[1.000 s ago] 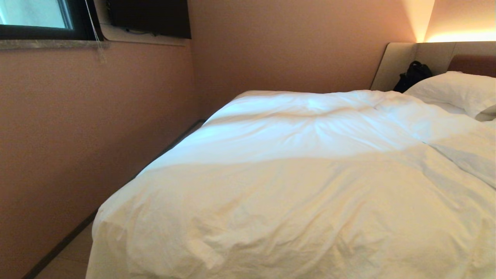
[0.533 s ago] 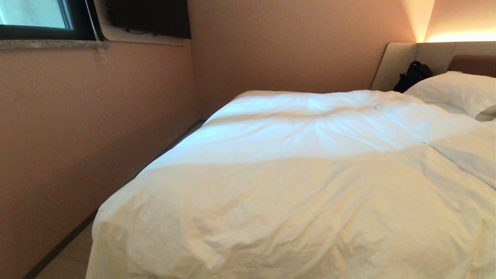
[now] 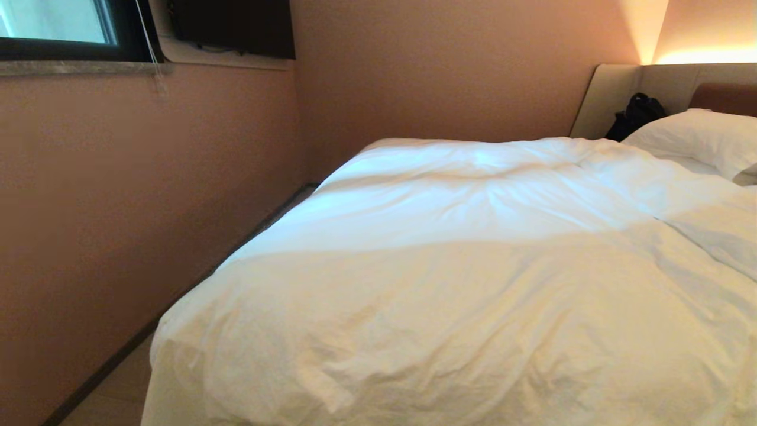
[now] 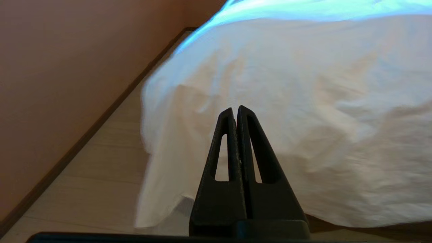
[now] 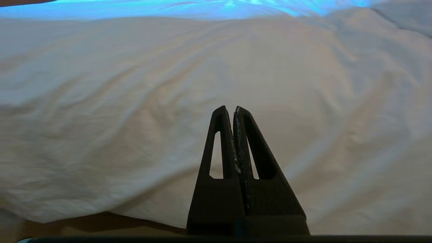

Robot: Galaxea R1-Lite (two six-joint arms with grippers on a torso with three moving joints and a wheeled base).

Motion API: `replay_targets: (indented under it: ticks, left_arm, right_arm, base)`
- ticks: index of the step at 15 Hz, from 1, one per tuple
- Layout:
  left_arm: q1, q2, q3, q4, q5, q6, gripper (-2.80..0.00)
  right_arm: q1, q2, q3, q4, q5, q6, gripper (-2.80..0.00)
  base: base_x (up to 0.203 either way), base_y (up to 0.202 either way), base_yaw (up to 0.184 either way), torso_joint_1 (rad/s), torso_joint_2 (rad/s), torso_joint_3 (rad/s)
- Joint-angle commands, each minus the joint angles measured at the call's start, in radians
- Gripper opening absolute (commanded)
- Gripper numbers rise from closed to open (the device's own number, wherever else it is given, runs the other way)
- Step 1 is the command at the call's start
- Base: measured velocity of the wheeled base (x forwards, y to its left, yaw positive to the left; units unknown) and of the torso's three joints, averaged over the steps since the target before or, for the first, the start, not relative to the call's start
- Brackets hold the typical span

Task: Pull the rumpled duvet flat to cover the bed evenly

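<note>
Both tools, left tool (image 4: 235,109) and right tool (image 5: 230,109), are sitting pressed together, gripping nothing. They're facing the duvet (image 3: 449,284) draping the bed's foot, probably lining up a pull.

We see terracotta walls (image 3: 148,177), a dark-framed window (image 3: 59,26) upper left, pale wood floor (image 4: 94,189), and warm light (image 3: 704,56) glowing at the far right.

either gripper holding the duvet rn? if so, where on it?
Nothing held. Left gripper and right gripper both have their fingers shut together on nothing, short of the duvet, which lies untouched on the bed.
</note>
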State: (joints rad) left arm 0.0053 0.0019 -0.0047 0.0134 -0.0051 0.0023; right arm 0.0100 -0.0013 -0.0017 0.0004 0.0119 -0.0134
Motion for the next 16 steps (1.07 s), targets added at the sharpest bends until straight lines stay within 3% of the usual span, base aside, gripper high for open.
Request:
replay_targets:
  ticks: [1,16]
  left_arm:
    - [0.001,0.0,0.0,-0.001,0.001,0.001,-2.8]
    - [0.001,0.0,0.0,-0.001,0.001,-0.001,-2.8]
  right_arm:
    - [0.001,0.001,0.0,0.0,0.0,0.0,-2.8]
    - [0.001,0.001,0.0,0.0,0.0,0.0,-2.8]
  base:
    - [0.0,0.192,0.003,0.002,0.0,0.004]
    - [0.0,0.197,-0.001,0.003,0.0,0.002]
